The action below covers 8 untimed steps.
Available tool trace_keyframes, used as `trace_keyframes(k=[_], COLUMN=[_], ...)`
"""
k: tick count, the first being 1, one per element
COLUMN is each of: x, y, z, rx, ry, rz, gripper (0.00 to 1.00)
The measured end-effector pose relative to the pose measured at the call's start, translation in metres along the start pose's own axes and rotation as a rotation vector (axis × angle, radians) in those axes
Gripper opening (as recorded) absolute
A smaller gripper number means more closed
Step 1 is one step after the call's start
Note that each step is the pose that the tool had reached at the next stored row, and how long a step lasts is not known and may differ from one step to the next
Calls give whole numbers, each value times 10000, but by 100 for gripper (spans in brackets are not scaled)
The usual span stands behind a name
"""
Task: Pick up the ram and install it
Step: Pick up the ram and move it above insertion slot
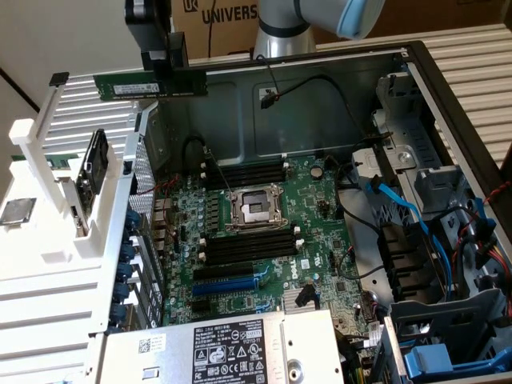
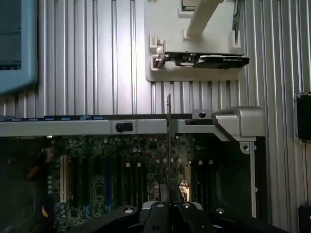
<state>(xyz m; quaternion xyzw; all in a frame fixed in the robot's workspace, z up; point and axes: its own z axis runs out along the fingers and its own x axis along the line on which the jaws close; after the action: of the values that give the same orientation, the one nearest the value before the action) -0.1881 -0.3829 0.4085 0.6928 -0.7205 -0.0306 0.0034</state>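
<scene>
Exterior view: the fingers (image 1: 164, 70) are clamped on the ram (image 1: 128, 85), pinching its upper long edge near the middle. The stick hangs level just under the fingertips, in the air and touching nothing else. Directly below the fingers is a corner of the open computer case (image 1: 240, 104), with a black cable (image 1: 320, 80) strung across its wall. Well below the fingers and off to the exterior view's right lies the motherboard (image 1: 320, 200). On it, black memory slots (image 1: 244, 172) sit on either side of the processor socket (image 1: 256, 210), and the blue slot (image 1: 228, 284) is further still from the fingers. A white rack (image 1: 48, 200) stands below the fingers on the exterior view's left, with a card (image 1: 96, 160) upright in it.

Wrist view: the fingers (image 2: 168, 196) are closed on the ram (image 2: 168, 141). The stick is seen edge-on as a thin line running straight out from between the fingertips. Its far end crosses the case's grey rim (image 2: 73, 127). The motherboard (image 2: 97, 179) lies behind the stick, well below the fingers. Past the rim are the ribbed bench (image 2: 87, 58) and the white rack (image 2: 165, 19) with its card (image 2: 209, 59).
</scene>
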Motion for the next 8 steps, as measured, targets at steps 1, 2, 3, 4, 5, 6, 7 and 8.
trace_keyframes(k=[1, 2, 3, 4, 5, 6, 7, 8], x=[-2, -3, -5, -7, -9, -10, -12, -14], y=[-43, -91, -136, -182, -225, -271, -317, -364], z=[-2, -4, -6, -7, -7, -7, -6, -3], rx=[0, 0, 0, 1, 1, 1, 0, 0], ry=[0, 0, 0, -1, 0, 0, 0, 0], rz=[0, -1, -1, 0, 0, -1, -1, 0], gripper=[12, 12, 12, 12, 12, 12, 12, 12])
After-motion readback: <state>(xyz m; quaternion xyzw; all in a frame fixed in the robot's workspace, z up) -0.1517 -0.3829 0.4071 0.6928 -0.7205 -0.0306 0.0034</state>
